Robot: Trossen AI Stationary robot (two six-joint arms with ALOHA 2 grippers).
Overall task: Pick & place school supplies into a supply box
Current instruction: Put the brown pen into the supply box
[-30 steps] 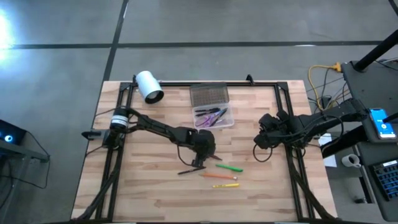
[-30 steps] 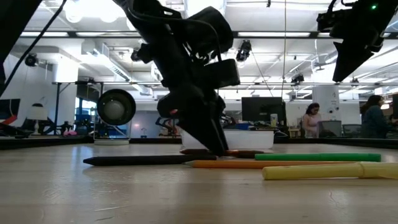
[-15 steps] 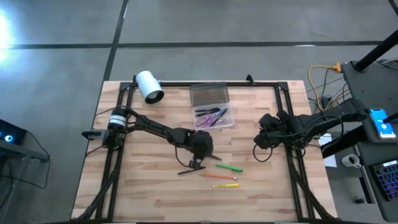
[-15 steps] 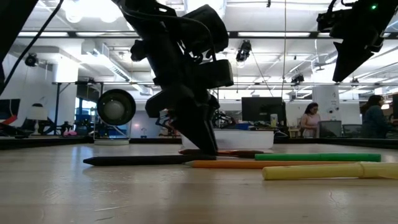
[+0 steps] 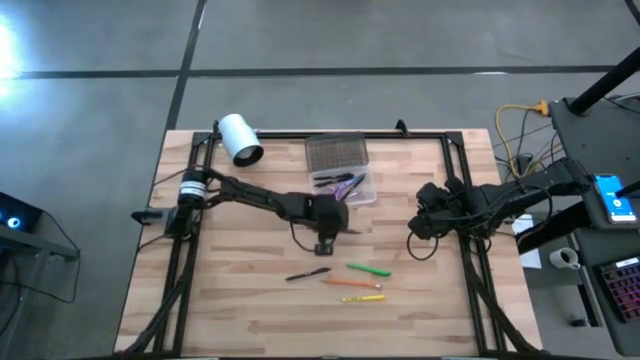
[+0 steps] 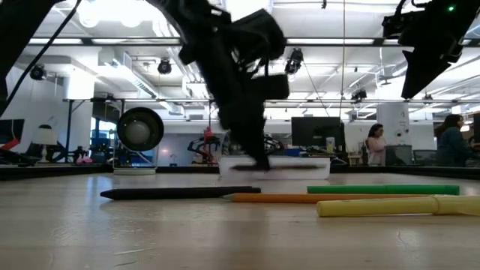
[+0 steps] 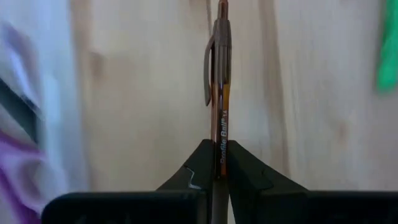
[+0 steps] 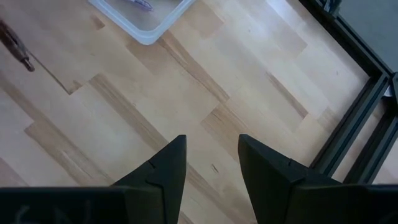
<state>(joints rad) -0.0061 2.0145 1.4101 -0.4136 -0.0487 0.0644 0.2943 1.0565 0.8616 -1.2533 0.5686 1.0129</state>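
Pens and scissors are already being stored in the supply box (image 5: 342, 186); a brown pen (image 7: 219, 93) is being pinched by the left gripper (image 5: 326, 240) just near it, while four pens (image 5: 345, 281) are being left on the surface (image 5: 240, 300).

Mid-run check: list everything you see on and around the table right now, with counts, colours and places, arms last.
Brown pen with a clip: one, clamped in the left gripper, lifted off the table.
Black pen: one, lying on the wood, leftmost of the loose group.
Green pen: one, right of the black one.
Orange pencil: one, below the green pen.
Yellow pen: one, nearest the table's front edge.
Clear plastic supply box with grey lid: one, open, rear centre; purple and dark items inside.
White cylinder roll: one, rear left corner.
People: two, in the room behind.
Left gripper: shut on the pen, just in front of the box.
Right gripper: open, empty, parked at the table's right side.
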